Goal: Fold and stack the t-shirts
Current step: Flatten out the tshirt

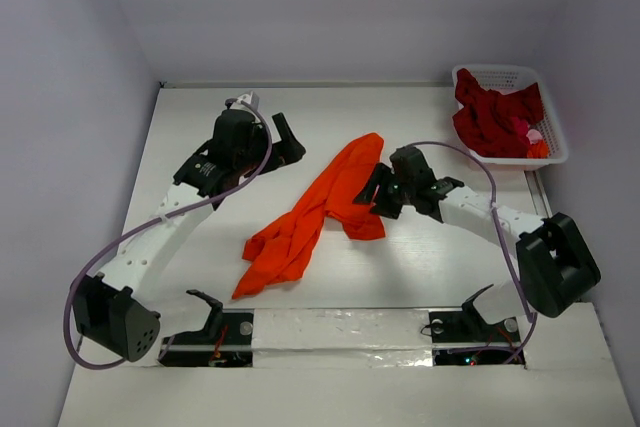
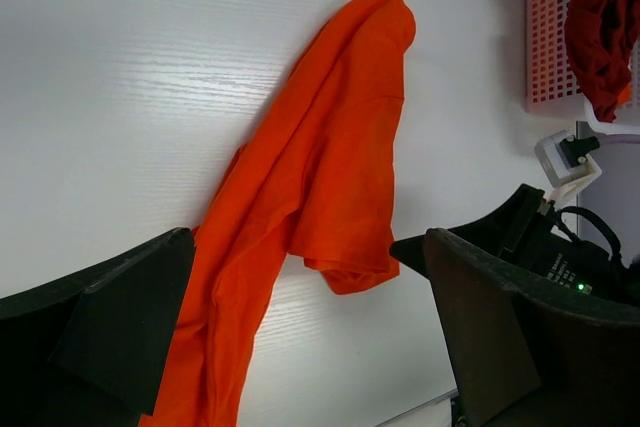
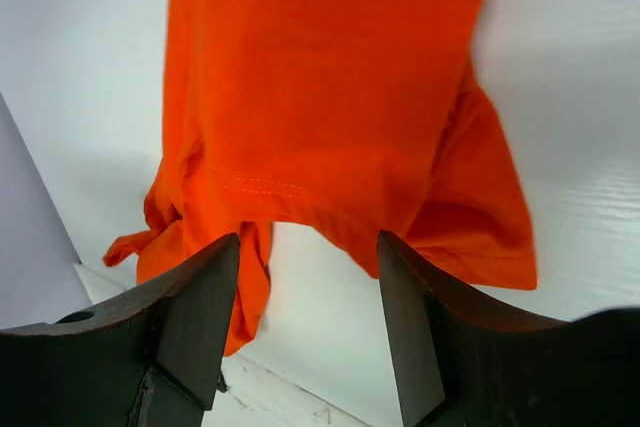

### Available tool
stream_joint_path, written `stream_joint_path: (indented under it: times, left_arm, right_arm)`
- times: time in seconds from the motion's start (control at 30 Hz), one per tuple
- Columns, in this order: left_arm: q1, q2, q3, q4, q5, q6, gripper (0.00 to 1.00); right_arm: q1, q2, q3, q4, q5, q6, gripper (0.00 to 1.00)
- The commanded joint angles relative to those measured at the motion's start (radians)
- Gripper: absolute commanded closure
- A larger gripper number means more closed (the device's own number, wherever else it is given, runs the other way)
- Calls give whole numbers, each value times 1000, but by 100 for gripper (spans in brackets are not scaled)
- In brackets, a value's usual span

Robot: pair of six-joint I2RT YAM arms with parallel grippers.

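Note:
A bright orange t-shirt (image 1: 320,209) lies crumpled in a long diagonal strip on the white table, from the middle down to the left. It also shows in the left wrist view (image 2: 310,207) and the right wrist view (image 3: 330,97). My right gripper (image 1: 376,190) is open and empty at the shirt's right edge; its jaws stand apart just short of a hemmed fold (image 3: 310,272). My left gripper (image 1: 288,143) is open and empty, above the table to the upper left of the shirt (image 2: 310,337). Dark red and pink t-shirts (image 1: 495,119) lie heaped in the basket.
A white plastic lattice basket (image 1: 548,117) stands at the back right corner, also in the left wrist view (image 2: 550,27). White walls close the table at the back and both sides. The arm bases sit at the near edge.

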Motion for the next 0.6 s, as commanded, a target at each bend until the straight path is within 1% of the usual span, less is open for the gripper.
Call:
stream_joint_path:
  times: [0.0,0.2,0.33,0.47,0.57]
  left_arm:
    - [-6,-39,-17,7,4,14,1]
    - [-6,-29,-18,12,12,11,1]
    - [-6,-26,-18,16,14,11,1]
    - [-6,-23,-20,18,14,9,1]
    - [-6,-21,-23,19,15,6,1]
  right_arm:
    - [-9,-20,-48,103,-22,87,37]
    - [-9,-21,-108,172,-80,160,37]
    - [-9,-24,-100,142,-67,141,37]
    - [-9,-41,-114,134,-50,155,37]
    - [-9,-70,-123,93,-31,173,38]
